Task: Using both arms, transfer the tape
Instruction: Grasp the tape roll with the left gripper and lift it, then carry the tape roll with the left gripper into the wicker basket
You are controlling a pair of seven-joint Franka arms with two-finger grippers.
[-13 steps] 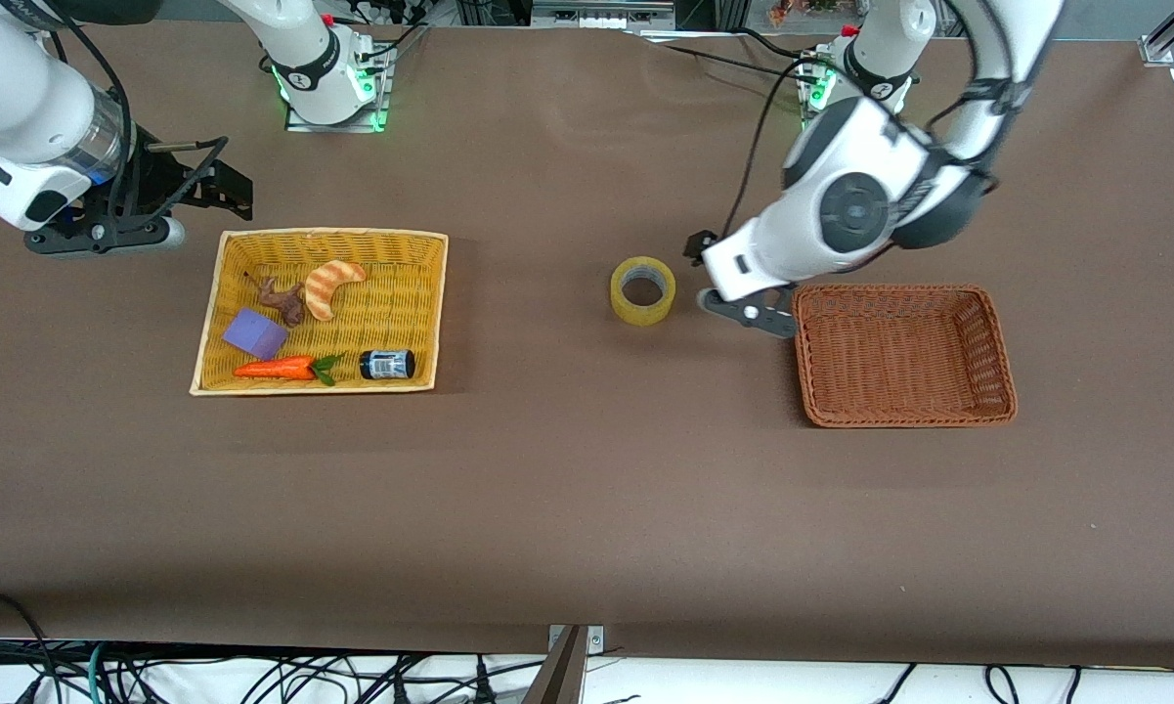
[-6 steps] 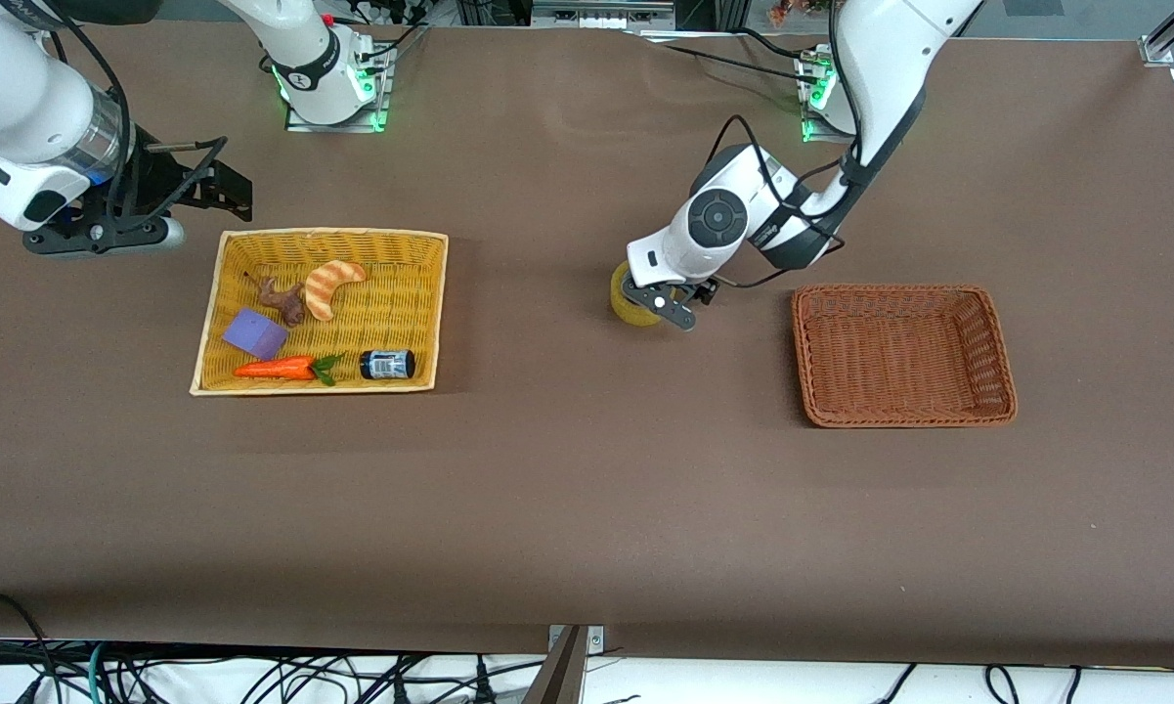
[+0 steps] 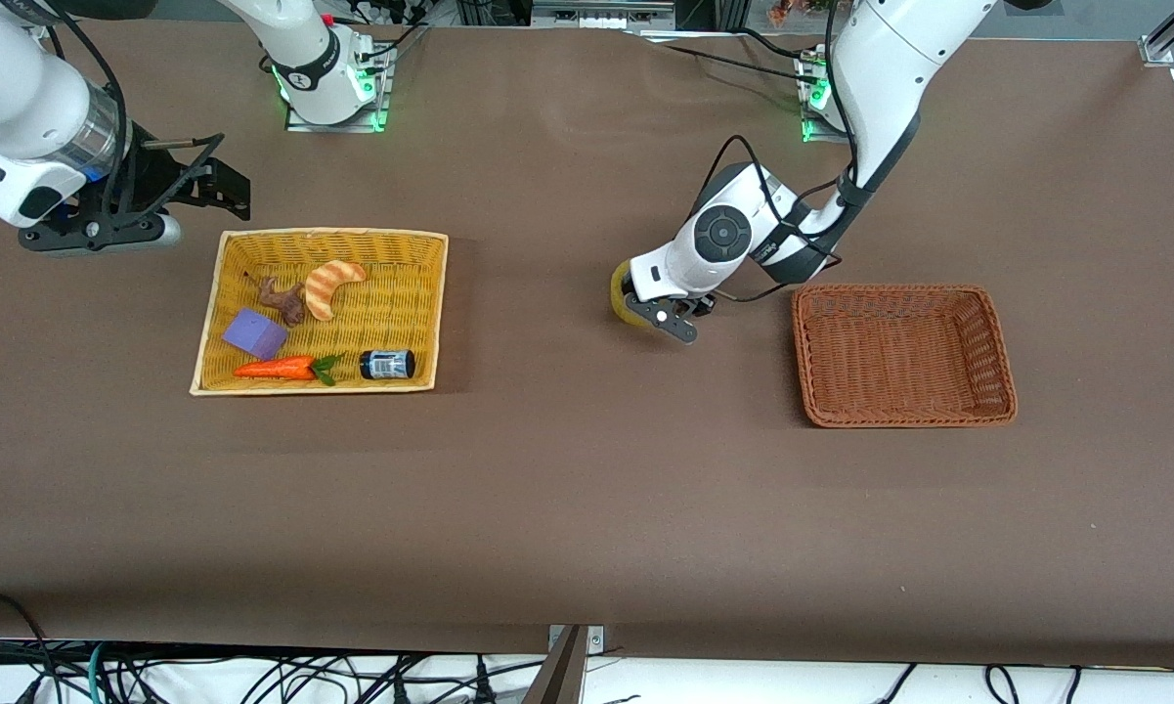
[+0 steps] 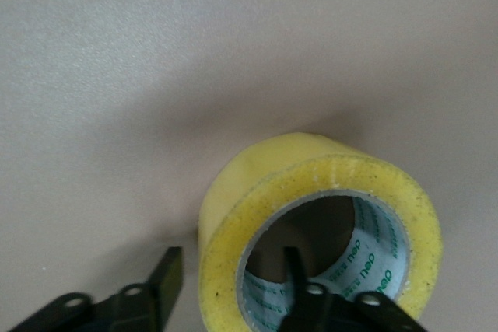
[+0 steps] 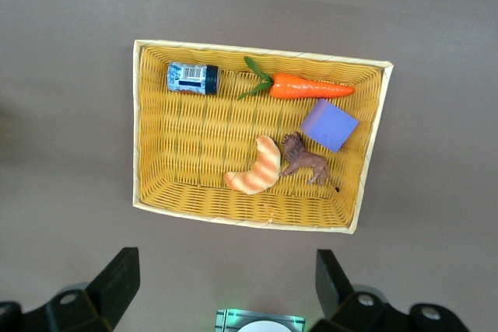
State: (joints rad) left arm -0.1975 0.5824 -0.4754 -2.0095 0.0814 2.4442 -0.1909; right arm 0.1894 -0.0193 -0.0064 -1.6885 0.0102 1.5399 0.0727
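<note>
The tape [image 3: 620,291] is a yellowish roll with a grey core, lying flat on the table between the two baskets, mostly covered by the left wrist. My left gripper [image 3: 657,315] is down at the roll and open. In the left wrist view one finger [image 4: 299,270] is inside the core and the other finger [image 4: 167,270] is outside the tape [image 4: 311,184], with a gap to the wall. My right gripper [image 3: 223,186] is open and empty, waiting over the table beside the yellow basket; it also shows in the right wrist view [image 5: 226,266].
A yellow wicker basket [image 3: 332,236] toward the right arm's end holds a croissant [image 3: 332,286], a small brown animal figure, a purple block, a carrot and a dark jar [image 3: 387,364]. A brown wicker basket [image 3: 899,290] stands toward the left arm's end, beside the tape.
My left gripper has swung from beside the brown basket over to the tape and lowered onto it, one finger in the core. The right arm has barely moved.
</note>
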